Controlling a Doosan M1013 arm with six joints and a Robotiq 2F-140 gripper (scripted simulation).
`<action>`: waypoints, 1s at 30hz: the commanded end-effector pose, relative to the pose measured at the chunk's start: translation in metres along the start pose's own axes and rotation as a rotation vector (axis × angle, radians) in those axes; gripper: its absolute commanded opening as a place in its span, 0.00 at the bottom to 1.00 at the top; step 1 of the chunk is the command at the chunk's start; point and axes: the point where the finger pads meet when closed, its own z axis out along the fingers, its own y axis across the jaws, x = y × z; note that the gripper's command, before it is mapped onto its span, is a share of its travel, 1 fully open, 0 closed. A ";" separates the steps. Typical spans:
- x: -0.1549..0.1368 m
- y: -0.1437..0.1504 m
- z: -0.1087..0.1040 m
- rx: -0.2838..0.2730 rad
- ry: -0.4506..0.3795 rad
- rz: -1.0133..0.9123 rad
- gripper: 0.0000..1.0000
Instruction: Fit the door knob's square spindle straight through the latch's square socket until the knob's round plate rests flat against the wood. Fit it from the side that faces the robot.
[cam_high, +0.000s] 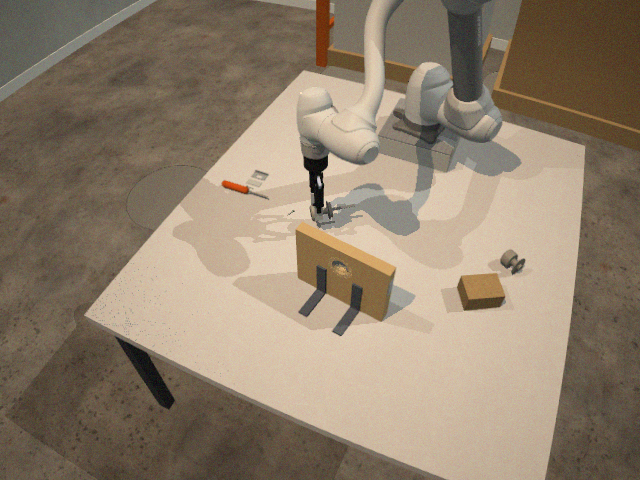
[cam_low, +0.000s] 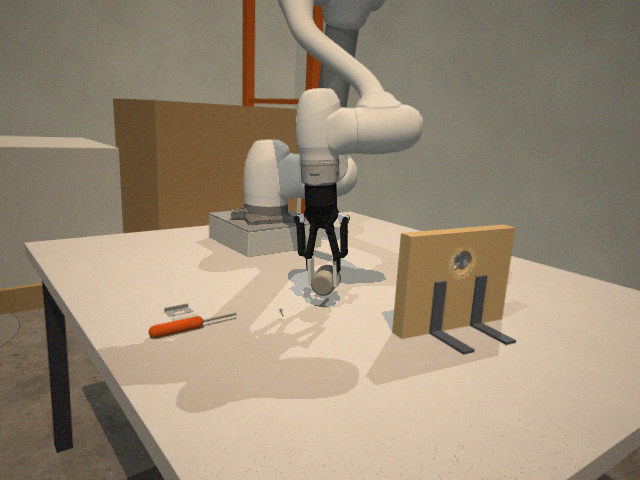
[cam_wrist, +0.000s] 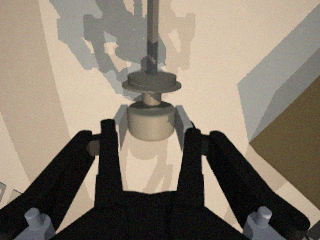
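Observation:
The door knob (cam_wrist: 152, 120) is a beige round knob with a grey round plate (cam_wrist: 152, 83) and a dark square spindle (cam_wrist: 152, 34) pointing away from me. My gripper (cam_wrist: 151, 115) points straight down and is shut on the knob (cam_low: 323, 281), holding it just above the table with the spindle level (cam_high: 343, 207). The upright wood panel (cam_high: 343, 268) stands on two dark brackets close in front of the gripper (cam_high: 316, 212). Its latch socket (cam_low: 462, 260) sits in a round hole near the panel's top. The panel (cam_low: 454, 279) is to the right of the gripper (cam_low: 323, 279) in the exterior view.
An orange-handled screwdriver (cam_high: 242, 188), a small metal plate (cam_high: 257, 177) and a tiny screw (cam_high: 291, 212) lie to the left. A wooden block (cam_high: 480, 290) and a second knob (cam_high: 512, 260) lie at the right. The robot's base (cam_high: 418, 142) stands behind.

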 end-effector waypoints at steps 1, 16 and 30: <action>0.000 0.000 -0.001 0.000 0.000 0.000 0.42; 0.000 0.002 -0.028 0.000 0.000 0.000 0.42; 0.000 0.003 -0.035 0.000 0.000 0.000 0.42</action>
